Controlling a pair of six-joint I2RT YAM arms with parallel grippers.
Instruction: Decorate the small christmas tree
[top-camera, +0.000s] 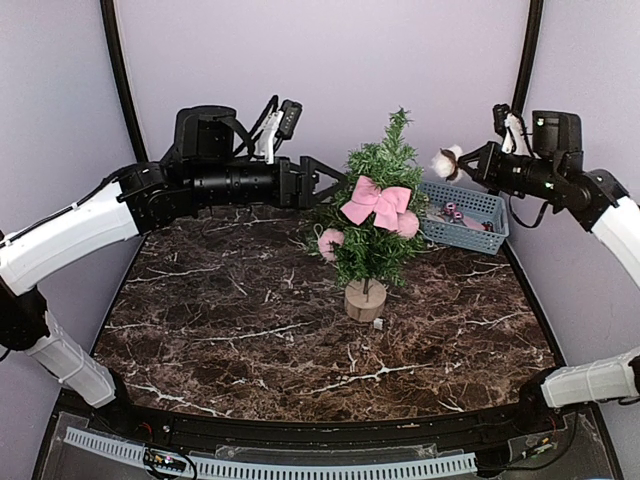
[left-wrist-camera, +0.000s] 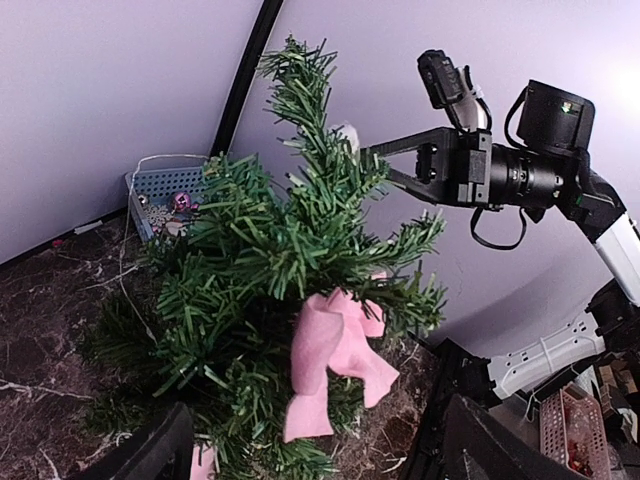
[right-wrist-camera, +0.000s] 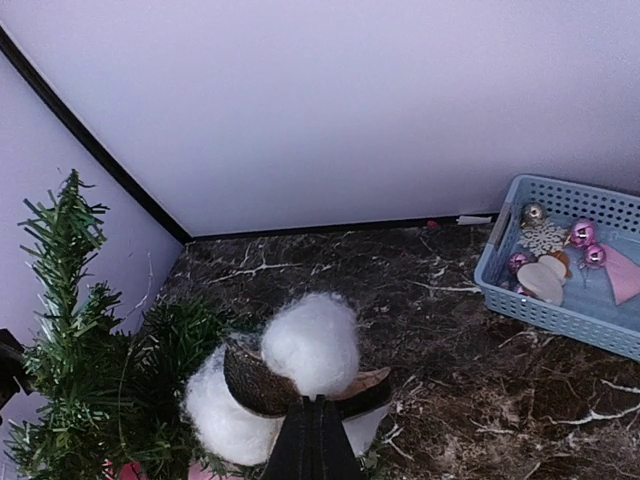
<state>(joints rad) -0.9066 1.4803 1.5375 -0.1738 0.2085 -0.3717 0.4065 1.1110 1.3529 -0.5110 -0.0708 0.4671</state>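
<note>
Right wrist view: the right pincer (right-wrist-camera: 316, 425) is closed on a cotton ornament (right-wrist-camera: 300, 350), two white fluffy puffs seated in a brown husk. The jaws clamp the husk from below and the puffs stand free above them. The ornament hangs in the air near the top of the small christmas tree (top-camera: 375, 235), on the side facing the right arm and apart from the needles.

Top external view: the left pincer (top-camera: 335, 183) is spread wide and holds nothing. It faces the tree from the opposite side at upper-branch height. The left wrist view shows foliage between its two fingers (left-wrist-camera: 150, 450); whether they touch it cannot be determined.

The tree stands upright near the middle of the worktop (top-camera: 200, 320) on its wooden base (top-camera: 365, 300). Already on it are a pink bow (top-camera: 378, 203) at the front and a pink ball (top-camera: 330, 243) low on the left-arm side. A blue basket (top-camera: 470, 235) with spare baubles (top-camera: 452, 212) sits behind the tree toward the right arm.

Handling assessment: the tree is judged light and top-heavy, with a thin stem over a small base. A sideways push on the crown is likely to tilt or slide it. The branches appear springy and will give under load, so they offer poor hold. Steady it low, at the stem or base, or brace the central spine with the open pincer. The cotton is soft and compressible; seat it deep between the needles so they catch the fibres.
</note>
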